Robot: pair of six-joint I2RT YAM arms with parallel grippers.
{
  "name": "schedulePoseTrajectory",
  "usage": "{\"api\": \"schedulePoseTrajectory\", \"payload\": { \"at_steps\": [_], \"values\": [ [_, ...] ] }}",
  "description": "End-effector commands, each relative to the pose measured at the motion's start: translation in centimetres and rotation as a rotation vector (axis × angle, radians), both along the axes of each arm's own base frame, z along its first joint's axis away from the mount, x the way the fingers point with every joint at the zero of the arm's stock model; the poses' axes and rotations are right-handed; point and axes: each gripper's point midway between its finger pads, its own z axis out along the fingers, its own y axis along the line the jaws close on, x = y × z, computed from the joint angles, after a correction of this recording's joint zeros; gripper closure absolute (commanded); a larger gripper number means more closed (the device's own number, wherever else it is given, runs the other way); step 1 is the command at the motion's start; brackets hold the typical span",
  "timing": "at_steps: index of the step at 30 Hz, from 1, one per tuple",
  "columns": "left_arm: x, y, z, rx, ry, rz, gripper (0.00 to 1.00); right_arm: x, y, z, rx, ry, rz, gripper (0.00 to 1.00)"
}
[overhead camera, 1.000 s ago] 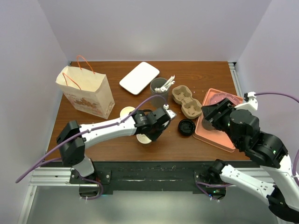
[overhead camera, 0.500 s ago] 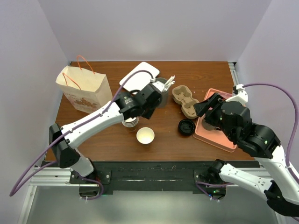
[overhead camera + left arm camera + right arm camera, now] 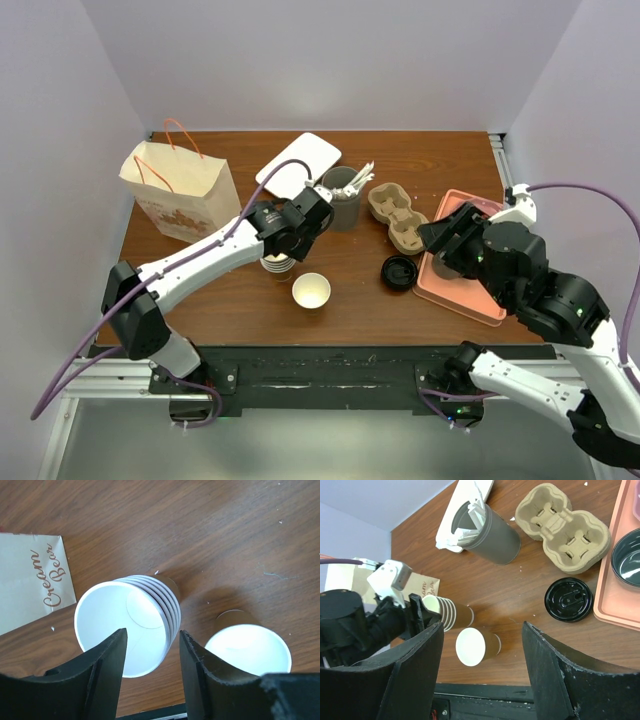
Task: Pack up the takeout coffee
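The takeout coffee, a cup with its lid on, shows in no view. A single lidless paper cup (image 3: 311, 291) (image 3: 471, 647) (image 3: 247, 650) stands near the front edge. A loose black lid (image 3: 399, 271) (image 3: 568, 599) lies to its right. My left gripper (image 3: 295, 238) (image 3: 151, 635) hovers open over the stack of lidless cups (image 3: 276, 265) (image 3: 110, 615) (image 3: 447, 614), touching nothing. Higher up, at the tray's left edge, my right gripper (image 3: 440, 245) (image 3: 482, 630) is open and empty. The paper bag (image 3: 185, 195) (image 3: 30, 580) stands at the back left.
A dark grey cup of white utensils (image 3: 342, 195) (image 3: 487, 530) and a pulp cup carrier (image 3: 398, 217) (image 3: 562, 527) sit behind the lid. A pink tray (image 3: 470, 290) with a dark bowl (image 3: 627, 557) is at the right. A white flat box (image 3: 298, 167) lies at the back.
My left gripper left the single cup standing, swung back over the stack of cups and opened wider. The right arm shifted slightly left.
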Motion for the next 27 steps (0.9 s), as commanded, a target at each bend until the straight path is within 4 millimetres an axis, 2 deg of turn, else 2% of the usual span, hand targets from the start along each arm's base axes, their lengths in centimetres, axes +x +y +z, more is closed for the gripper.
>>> {"api": "schedulePoseTrajectory", "payload": {
  "at_steps": [1, 5, 11, 12, 16, 23, 27],
  "values": [
    [0.7, -0.3, -0.9, -0.004, -0.009, -0.009, 0.51, -0.5, -0.8, 1.7, 0.026, -0.036, -0.011, 0.32],
    [1.1, -0.8, -2.6, 0.026, 0.005, -0.041, 0.55, -0.4, -0.6, 1.8, 0.027, -0.039, -0.006, 0.32],
    [2.2, -0.5, -3.4, 0.068, 0.005, -0.034, 0.66, -0.4, -0.7, 2.0, 0.012, -0.040, -0.003, 0.32],
    [2.4, -0.2, -3.5, 0.081, -0.001, -0.033, 0.71, -0.4, -0.8, 2.0, 0.011, -0.041, -0.004, 0.32],
    [3.5, 0.8, -3.5, 0.127, -0.039, -0.023, 0.77, -0.4, -0.8, 1.8, 0.006, -0.039, -0.004, 0.32],
    [7.5, 2.5, -3.6, 0.175, -0.108, 0.002, 0.82, -0.5, -0.9, 1.4, 0.006, -0.029, -0.005, 0.32],
    [9.4, 2.6, -3.5, 0.161, -0.118, -0.019, 0.82, -0.5, -1.0, 1.5, -0.003, -0.030, -0.010, 0.32]
  ]
}}
